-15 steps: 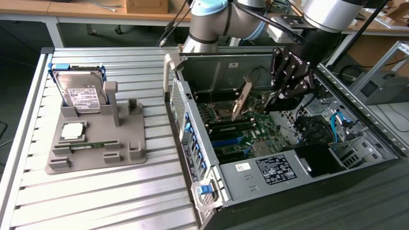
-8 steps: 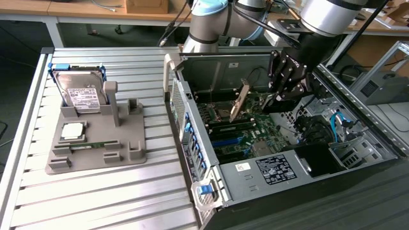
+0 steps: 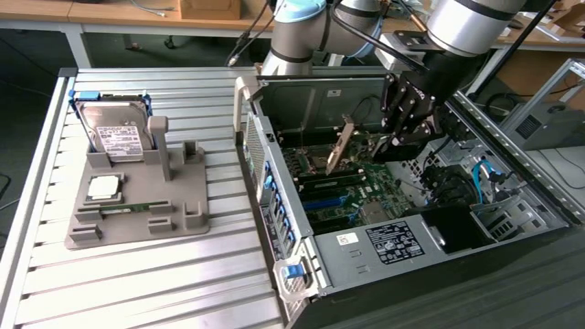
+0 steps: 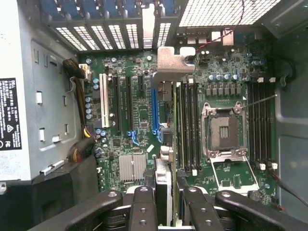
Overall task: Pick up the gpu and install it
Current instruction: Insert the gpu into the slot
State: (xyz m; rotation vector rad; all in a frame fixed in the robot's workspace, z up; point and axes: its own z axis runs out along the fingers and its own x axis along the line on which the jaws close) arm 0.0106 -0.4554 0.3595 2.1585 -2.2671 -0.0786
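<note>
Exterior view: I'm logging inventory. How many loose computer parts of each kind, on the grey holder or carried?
Silver hard drive with white label: 1
Square silver processor chip: 1
Narrow green memory stick: 1
Dark gpu card in end effector: 1
Total: 4

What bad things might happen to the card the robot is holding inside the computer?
The gripper holds the gpu edge-down above the motherboard. If it comes down beside the blue slot rather than in it, its edge might scrape the memory slots close by. Its silver bracket sits near the slotted back wall and might catch there. The open processor socket could get bumped too.
</note>
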